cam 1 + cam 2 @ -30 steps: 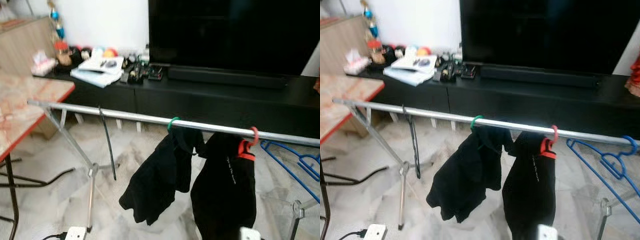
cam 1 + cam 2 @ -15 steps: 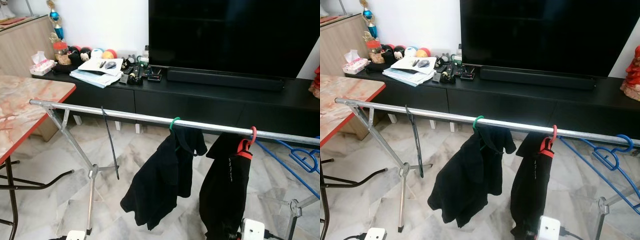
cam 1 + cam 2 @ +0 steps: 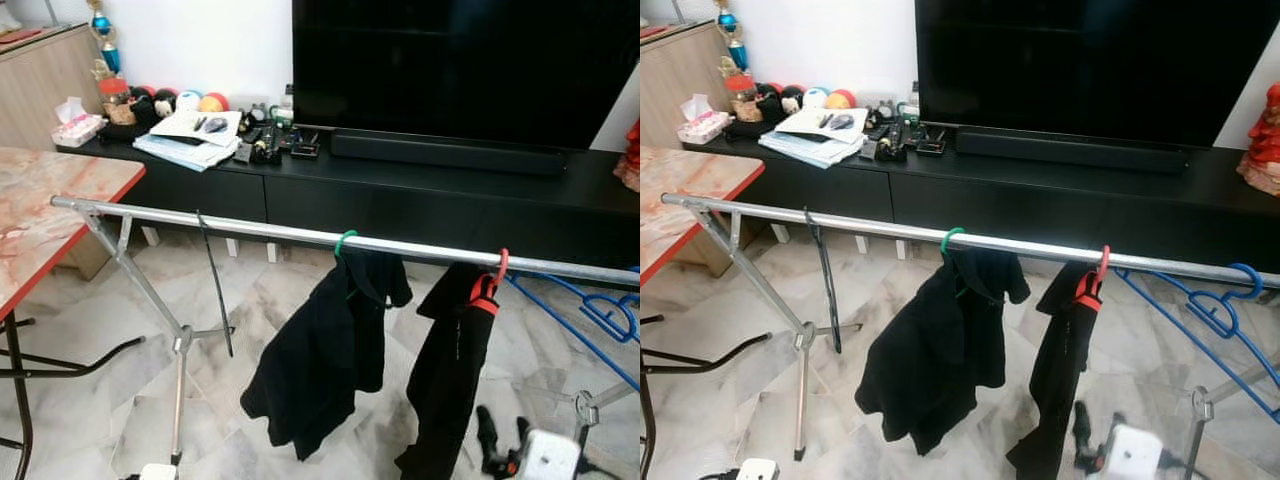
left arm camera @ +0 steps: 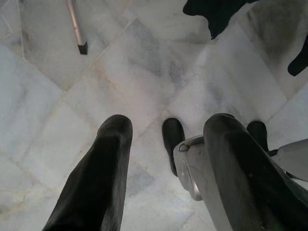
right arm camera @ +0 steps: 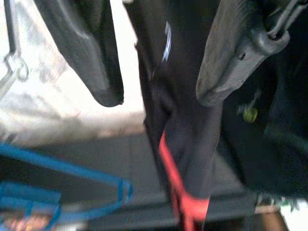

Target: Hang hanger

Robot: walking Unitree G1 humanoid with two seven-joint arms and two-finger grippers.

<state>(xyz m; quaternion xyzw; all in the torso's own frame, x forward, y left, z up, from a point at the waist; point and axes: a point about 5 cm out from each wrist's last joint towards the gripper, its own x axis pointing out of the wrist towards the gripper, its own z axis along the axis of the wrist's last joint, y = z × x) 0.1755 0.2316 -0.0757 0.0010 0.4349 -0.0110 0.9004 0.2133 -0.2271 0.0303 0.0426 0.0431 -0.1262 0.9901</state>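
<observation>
Floor: pale grey-veined marble tiles [image 3: 90, 400], glossy, lit evenly.
Wall: plain white [image 3: 200, 40] behind the furniture.
Television: large black screen [image 3: 460, 60], switched off, with a dark soundbar [image 3: 445, 153] just below it.
Cabinet: long low black unit [image 3: 400, 200] along the wall, its left end cluttered with papers [image 3: 195, 135] and small items.
Left side: marble-patterned worktop with red edge [image 3: 50, 215]; wooden cupboard [image 3: 45, 85] behind.

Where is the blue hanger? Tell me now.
The blue hanger hangs at the rail's right end, just right of the garment on the red hanger.
</observation>
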